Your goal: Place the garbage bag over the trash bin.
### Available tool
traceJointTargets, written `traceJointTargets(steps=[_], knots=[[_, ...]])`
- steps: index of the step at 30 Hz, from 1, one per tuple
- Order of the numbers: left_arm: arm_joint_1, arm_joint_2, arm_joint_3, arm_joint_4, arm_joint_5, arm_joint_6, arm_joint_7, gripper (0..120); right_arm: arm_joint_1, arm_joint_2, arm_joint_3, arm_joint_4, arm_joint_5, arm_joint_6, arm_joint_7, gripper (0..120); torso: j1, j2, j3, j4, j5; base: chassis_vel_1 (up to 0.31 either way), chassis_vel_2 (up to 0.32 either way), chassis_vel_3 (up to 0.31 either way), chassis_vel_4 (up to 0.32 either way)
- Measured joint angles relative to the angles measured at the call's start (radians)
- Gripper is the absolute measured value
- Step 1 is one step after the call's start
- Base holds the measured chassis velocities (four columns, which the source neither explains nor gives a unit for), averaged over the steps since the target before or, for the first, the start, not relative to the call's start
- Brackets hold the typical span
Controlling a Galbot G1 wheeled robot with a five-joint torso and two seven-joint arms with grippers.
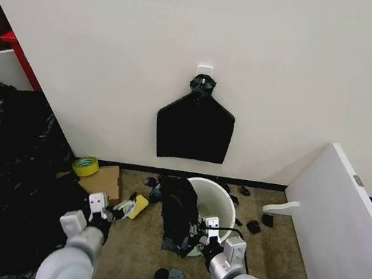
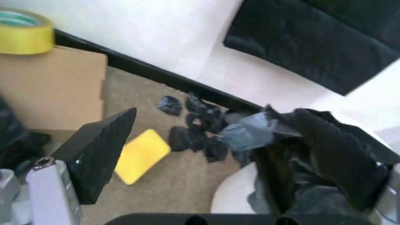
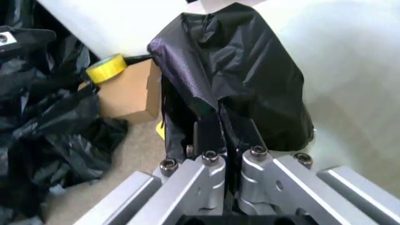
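Right hand (image 3: 220, 140) pinches the garbage bag (image 1: 178, 208) draped on the trash bin (image 1: 223, 199) rim; left hand (image 1: 108, 210) open — thin plastic may slip or tear

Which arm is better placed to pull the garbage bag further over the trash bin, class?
The right, probably. The right gripper is already shut on the garbage bag, draped over the left rim of the trash bin. The left gripper hangs open beside the bin, holding nothing.
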Motion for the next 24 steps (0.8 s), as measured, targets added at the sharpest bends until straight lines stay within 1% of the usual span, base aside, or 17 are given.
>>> traceJointTargets(steps=[2,4,6,7,10,12,16,18,22,24], knots=[[-0.02,0.005,0.007,-0.004,-0.026,0.041,-0.001,100,-0.001,0.003,0.004,0.004,0.023,0.004,0.013,0,0.0,0.0,0.0,0.0,0.0,0.0,0.0,0.0,0.0],[-0.025,0.007,0.012,-0.007,-0.033,0.055,-0.003,100,-0.001,0.003,0.004,0.006,0.031,0.004,0.017,0,0.0,0.0,0.0,0.0,0.0,0.0,0.0,0.0,0.0],[-0.037,0.011,0.034,-0.013,-0.048,0.092,-0.015,100,-0.002,0.004,0.005,0.013,0.046,0.004,0.027,0,0.0,0.0,0.0,0.0001,-0.0001,0.0,0.0,0.0,0.0],[-0.049,0.016,0.063,-0.018,-0.058,0.133,-0.035,100,-0.002,0.004,0.005,0.018,0.054,0.004,0.035,0,0.0,0.0,0.0,0.0001,-0.0002,0.0,0.0,0.0,0.0],[-0.071,0.026,0.115,-0.024,-0.073,0.213,-0.084,100,0.007,0.008,0.003,0.022,0.064,0.003,0.051,0,0.0,0.0,0.0,0.0,-0.0001,0.0,0.0,0.0,0.0],[-0.077,0.029,0.128,-0.025,-0.075,0.225,-0.092,100,0.009,0.009,0.003,0.022,0.066,0.002,0.054,0,0.0,0.0,0.0,0.0001,0.0,0.0,0.0,0.0,0.0],[-0.119,0.043,0.2,-0.012,-0.087,0.26,-0.108,100,0.023,0.01,0.002,0.011,0.073,-0.001,0.061,0,0.0,0.0,0.0,0.0001,0.0,0.0,0.0,0.0,0.0],[-0.125,0.044,0.208,-0.009,-0.091,0.261,-0.108,100,0.024,0.01,0.002,0.009,0.073,-0.001,0.062,0,0.0,0.0,0.0,0.0001,-0.0001,0.0,0.0,0.0,0.0],[-0.182,0.043,0.265,0.022,-0.112,0.255,-0.11,100,0.027,0.01,0.001,0.003,0.072,-0.01,0.062,0,0.0,0.0,0.0,0.0,-0.0002,0.0,0.0,0.0,0.0],[-0.188,0.042,0.27,0.027,-0.113,0.254,-0.111,100,0.027,0.01,0.0,0.003,0.071,-0.012,0.062,0,0.0,0.0,0.0,0.0,-0.0001,0.0,0.0,0.0,0.0]])
